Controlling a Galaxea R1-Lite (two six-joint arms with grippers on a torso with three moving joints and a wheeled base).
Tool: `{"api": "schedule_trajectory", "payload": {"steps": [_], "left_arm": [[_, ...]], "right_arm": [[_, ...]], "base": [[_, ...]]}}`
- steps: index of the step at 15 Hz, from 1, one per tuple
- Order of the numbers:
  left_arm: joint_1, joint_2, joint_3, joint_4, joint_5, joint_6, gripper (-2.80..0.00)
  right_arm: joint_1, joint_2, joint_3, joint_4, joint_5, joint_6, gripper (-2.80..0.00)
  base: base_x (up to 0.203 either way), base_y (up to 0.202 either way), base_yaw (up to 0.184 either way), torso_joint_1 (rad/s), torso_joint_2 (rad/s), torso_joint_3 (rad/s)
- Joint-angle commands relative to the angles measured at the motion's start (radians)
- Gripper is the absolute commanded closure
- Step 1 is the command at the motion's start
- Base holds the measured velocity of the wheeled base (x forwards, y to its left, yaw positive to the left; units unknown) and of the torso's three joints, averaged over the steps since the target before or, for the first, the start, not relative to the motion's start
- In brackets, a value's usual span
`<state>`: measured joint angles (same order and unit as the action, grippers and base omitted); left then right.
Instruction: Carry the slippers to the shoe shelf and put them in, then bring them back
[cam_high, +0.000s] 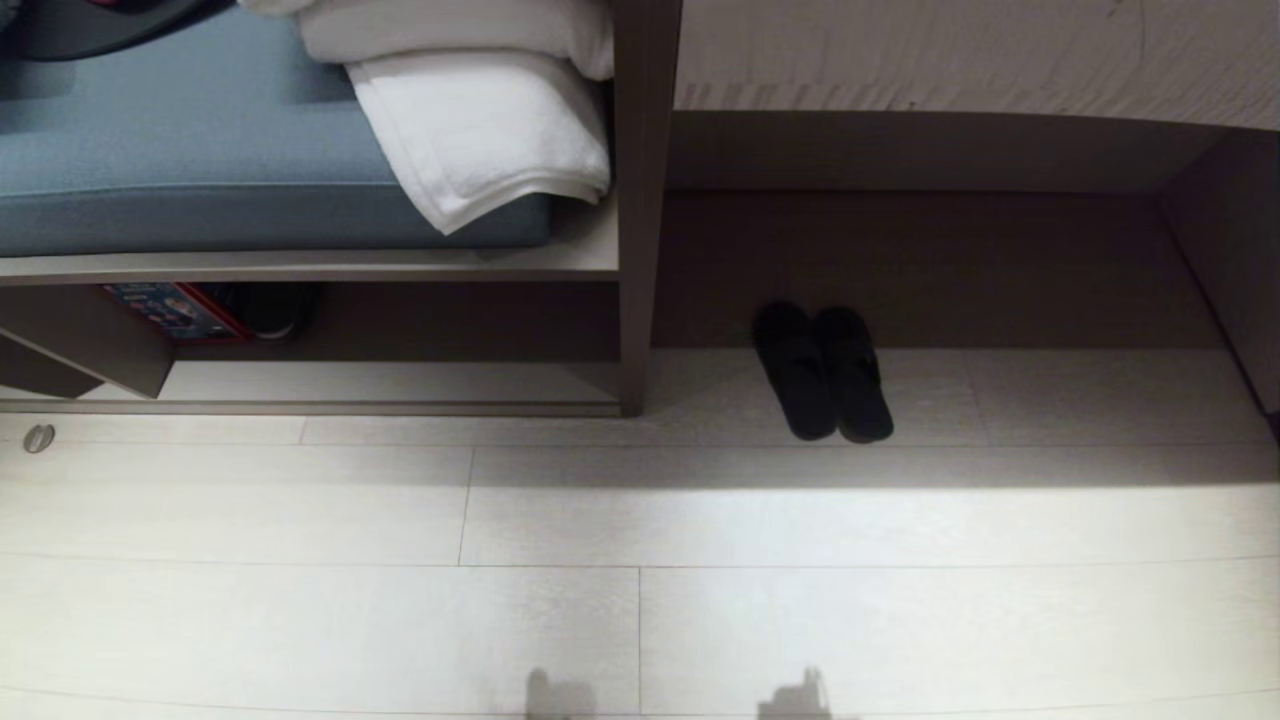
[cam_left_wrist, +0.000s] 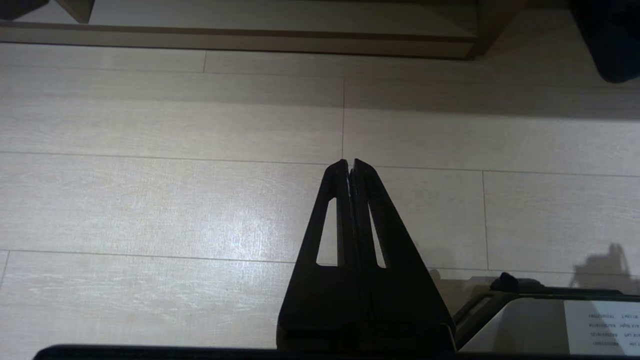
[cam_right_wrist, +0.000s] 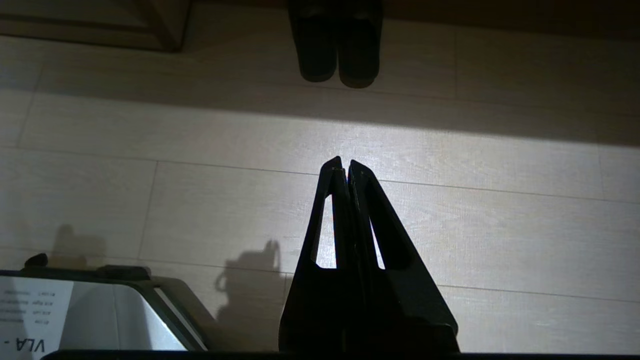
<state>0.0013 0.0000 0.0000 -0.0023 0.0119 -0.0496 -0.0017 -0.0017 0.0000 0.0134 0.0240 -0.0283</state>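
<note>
Slippers (cam_high: 823, 372): dark pair, side by side and touching along their length, lying flat on the pale plank floor (cam_high: 700, 600) at the mouth of the wide recess (cam_high: 930, 260), rounded ends toward the robot, far ends in shadow. They sit just right of the upright divider panel (cam_high: 632, 250).

Handling, judged from looks: soft fabric, flat thin soles, light. Likely to flex and droop if pinched at one end; a fabric upper should give good friction, not slippery. Nothing fragile. Best hold seems to be across both together near the middle, or on the edge of an upper, so the pair lifts as one. Sole lies flush to the floor, so a tip must slide under or pinch the upper from above.

Shoe shelf (cam_high: 400, 385): low cubby to the left of the divider, pale raised bottom plank, slanted panel at its far left; something dark and a colourful box at the back. Above it, a blue cushion (cam_high: 200, 150) with folded white towels (cam_high: 480, 130).

Left gripper (cam_left_wrist: 351, 162): jaws pressed together, empty, over bare floor. Right gripper (cam_right_wrist: 345, 161): likewise closed and empty, pointing toward the slippers, well apart from them.
</note>
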Motion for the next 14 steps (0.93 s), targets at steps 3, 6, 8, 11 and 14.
{"api": "schedule_trajectory", "payload": {"steps": [3, 6, 8, 11, 14], "left_arm": [[0.0, 0.0, 0.0, -0.001, 0.0, -0.001, 0.0], [0.0, 0.0, 0.0, -0.001, 0.0, -0.001, 0.0], [0.0, 0.0, 0.0, -0.001, 0.0, -0.001, 0.0], [0.0, 0.0, 0.0, -0.001, 0.0, -0.001, 0.0], [-0.001, 0.002, 0.0, -0.001, 0.0, -0.001, 0.0]], "right_arm": [[0.0, 0.002, 0.002, 0.0, 0.001, -0.001, 0.0], [0.0, 0.002, 0.002, 0.0, 0.001, -0.001, 0.0], [0.0, 0.002, 0.002, 0.0, 0.001, -0.001, 0.0], [0.0, 0.002, 0.002, 0.0, 0.001, -0.001, 0.0], [0.0, 0.002, 0.002, 0.0, 0.001, -0.001, 0.0]], "base": [[0.0, 0.0, 0.0, 0.005, 0.0, 0.205], [0.0, 0.0, 0.0, 0.002, 0.0, 0.202], [0.0, 0.0, 0.0, 0.003, 0.0, 0.201], [0.0, 0.0, 0.0, 0.005, 0.0, 0.201], [0.0, 0.0, 0.0, 0.0, 0.0, 0.197]]}}
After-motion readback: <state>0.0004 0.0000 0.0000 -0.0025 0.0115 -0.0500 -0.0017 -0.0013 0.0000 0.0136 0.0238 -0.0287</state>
